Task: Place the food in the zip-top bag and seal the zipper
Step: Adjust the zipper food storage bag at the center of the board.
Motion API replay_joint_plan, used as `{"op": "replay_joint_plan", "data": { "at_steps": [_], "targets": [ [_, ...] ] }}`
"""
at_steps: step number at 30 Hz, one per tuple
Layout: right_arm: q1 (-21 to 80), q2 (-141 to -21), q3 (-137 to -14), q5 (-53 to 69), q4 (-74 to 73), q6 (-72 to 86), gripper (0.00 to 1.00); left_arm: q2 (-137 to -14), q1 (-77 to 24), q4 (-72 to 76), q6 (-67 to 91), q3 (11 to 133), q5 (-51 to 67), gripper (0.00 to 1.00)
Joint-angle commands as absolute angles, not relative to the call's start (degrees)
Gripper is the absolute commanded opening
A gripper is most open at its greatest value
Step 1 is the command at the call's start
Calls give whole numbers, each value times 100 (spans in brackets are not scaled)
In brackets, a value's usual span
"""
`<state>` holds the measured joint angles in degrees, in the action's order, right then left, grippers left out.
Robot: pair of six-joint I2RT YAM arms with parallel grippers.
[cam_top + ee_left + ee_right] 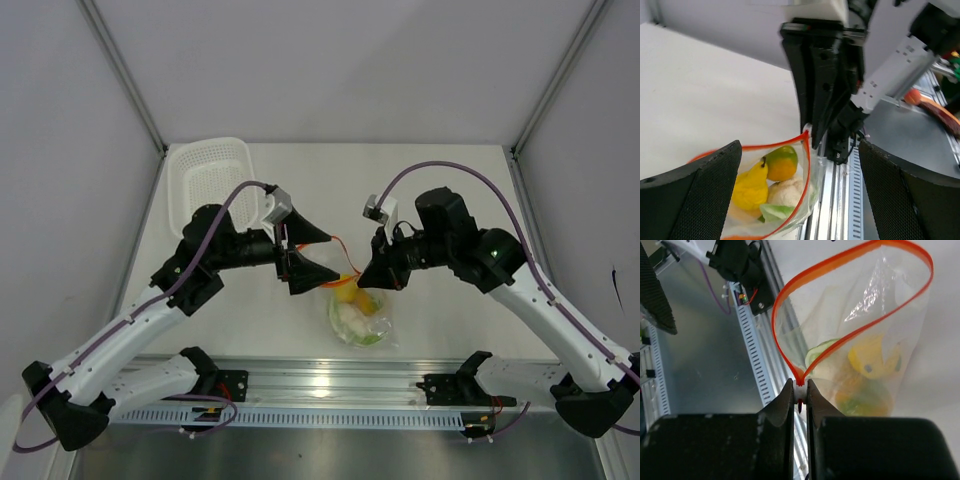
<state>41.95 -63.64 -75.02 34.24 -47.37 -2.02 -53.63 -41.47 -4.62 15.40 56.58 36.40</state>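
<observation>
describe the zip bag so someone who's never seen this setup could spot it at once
On the table, look at the middle of the near side, just past the metal rail: the zip-top bag is there, one corner pinched in the right gripper. Unlike the white mesh basket far left, it is clear, orange-red-rimmed, with toy fruit inside.
</observation>
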Motion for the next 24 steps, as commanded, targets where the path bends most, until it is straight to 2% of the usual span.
{"op": "replay_joint_plan", "data": {
  "at_steps": [1, 4, 8, 15, 24],
  "targets": [
    [4254, -6179, -7831, 3893, -4965, -273, 0, -5379, -4219, 368, 976, 5599, 4972, 100],
    [4271, -6065, -7770, 4095, -5010, -229, 0, -5685, -4262, 650, 967, 5625, 5762, 99],
    [4289, -6003, -7665, 4166, -5001, -185, 0, -6081, -4376, 572, 836, 5739, 6230, 100],
    [4333, -6064, -7611, 4123, -4939, -158, 0, -6433, -4640, 440, 545, 5739, 5897, 99],
    [4333, -6179, -7646, 4069, -4922, -167, 0, -6749, -4896, -570, 185, 5880, 5354, 98]
  ]
}}
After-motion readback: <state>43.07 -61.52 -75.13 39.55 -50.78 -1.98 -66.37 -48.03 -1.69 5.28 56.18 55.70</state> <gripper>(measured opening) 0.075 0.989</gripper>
